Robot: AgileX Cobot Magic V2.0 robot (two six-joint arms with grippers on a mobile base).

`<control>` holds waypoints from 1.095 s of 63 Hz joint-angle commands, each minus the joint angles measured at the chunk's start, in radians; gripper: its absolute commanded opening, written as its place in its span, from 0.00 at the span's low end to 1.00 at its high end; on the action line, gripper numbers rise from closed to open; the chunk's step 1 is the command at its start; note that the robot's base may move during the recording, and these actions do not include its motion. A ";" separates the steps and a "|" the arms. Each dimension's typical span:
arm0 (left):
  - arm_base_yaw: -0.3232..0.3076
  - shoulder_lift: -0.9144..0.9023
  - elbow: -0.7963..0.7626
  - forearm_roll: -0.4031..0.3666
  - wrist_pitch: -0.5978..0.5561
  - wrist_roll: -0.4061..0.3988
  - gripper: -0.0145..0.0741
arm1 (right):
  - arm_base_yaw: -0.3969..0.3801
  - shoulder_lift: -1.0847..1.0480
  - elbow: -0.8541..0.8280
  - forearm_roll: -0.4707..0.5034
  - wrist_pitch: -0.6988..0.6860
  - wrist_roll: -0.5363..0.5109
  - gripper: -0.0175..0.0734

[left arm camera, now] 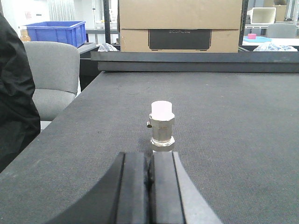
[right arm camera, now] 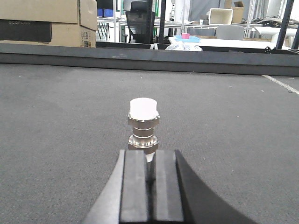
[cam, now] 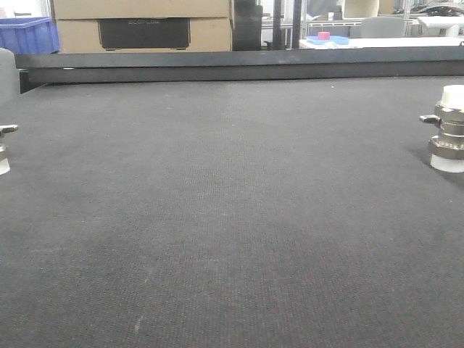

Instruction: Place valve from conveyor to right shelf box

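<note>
Two valves stand upright on the dark grey conveyor [cam: 232,217]. One valve [cam: 449,130] is at the right edge of the front view, and another valve [cam: 3,148] is cut off at the left edge. In the left wrist view a valve [left arm camera: 162,126] with a white top cap and a small side lever stands just beyond my left gripper [left arm camera: 149,156], which is shut and empty. In the right wrist view a valve [right arm camera: 143,126] stands just ahead of my right gripper [right arm camera: 150,154], also shut with nothing held. The right shelf box is out of view.
A dark rail [cam: 239,65] runs along the belt's far edge. Behind it stand cardboard boxes [cam: 141,25] and a blue crate [cam: 27,35]. A grey chair [left arm camera: 53,74] and black fabric [left arm camera: 14,102] sit off the belt's left side.
</note>
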 commanded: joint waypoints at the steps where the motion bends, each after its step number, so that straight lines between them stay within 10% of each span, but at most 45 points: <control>1: -0.006 -0.005 -0.002 -0.007 -0.017 0.000 0.04 | 0.002 -0.002 0.000 -0.001 -0.020 0.002 0.02; 69: -0.006 -0.005 -0.064 -0.045 -0.241 -0.003 0.04 | 0.001 -0.002 -0.143 -0.001 -0.138 0.002 0.02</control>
